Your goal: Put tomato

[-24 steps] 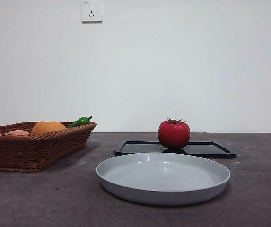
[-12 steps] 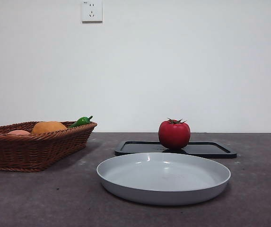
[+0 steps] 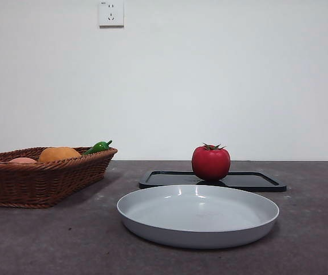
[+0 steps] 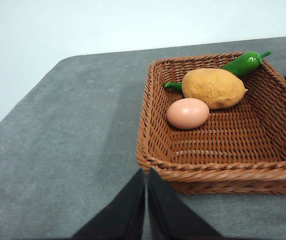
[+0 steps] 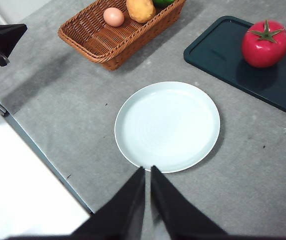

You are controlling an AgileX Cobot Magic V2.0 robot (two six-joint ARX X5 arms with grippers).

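tomato [image 3: 210, 163] sits on dark tray [image 3: 255, 181] (behind grey plate [image 3: 152, 220]).

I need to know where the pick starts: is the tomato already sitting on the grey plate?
No, the tomato rests on the dark tray, apart from the grey plate, which holds nothing.

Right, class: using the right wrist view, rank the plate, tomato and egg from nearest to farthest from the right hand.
1. Plate: just ahead of the right hand, on the table.
2. Tomato: beyond the plate, on the dark tray.
3. Egg: farthest, inside the basket.
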